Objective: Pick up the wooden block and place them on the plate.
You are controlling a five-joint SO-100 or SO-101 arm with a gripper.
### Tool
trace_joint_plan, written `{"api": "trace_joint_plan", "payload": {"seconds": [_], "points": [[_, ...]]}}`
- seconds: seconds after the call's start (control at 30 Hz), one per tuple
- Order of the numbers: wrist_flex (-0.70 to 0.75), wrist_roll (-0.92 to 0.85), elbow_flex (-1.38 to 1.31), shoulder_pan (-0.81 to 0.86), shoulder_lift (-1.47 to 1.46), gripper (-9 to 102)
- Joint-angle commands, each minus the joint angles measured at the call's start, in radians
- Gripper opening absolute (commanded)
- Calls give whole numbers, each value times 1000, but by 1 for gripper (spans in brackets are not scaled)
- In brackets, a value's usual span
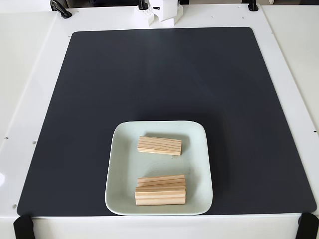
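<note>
The pale mint plate (119,164) sits on the dark mat near the front edge in the fixed view. One wooden block (159,145) lies flat across the plate's far half. In the near half, a tight cluster of wooden blocks (160,195) lies side by side, the rearmost block (161,179) slightly skewed. I cannot tell whether this cluster holds two or three blocks. A white part of the arm (160,11) shows at the top edge, far from the plate. Its fingers are cut off by the frame.
A large dark mat (159,79) covers most of the white table. Black clamps sit at the front corners (22,226) (308,225) and along the back edge (61,9).
</note>
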Motion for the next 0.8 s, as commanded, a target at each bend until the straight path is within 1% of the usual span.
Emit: {"api": "trace_joint_plan", "payload": {"seconds": [0.0, 0.1, 0.2, 0.57, 0.77], "points": [[-37, 416, -120, 123, -57, -1], [-37, 603, -179, 224, -164, -1], [-37, 686, -227, 285, -273, -1], [-41, 687, -275, 379, -721, -1], [-35, 687, -445, 417, -1008, -1]]}}
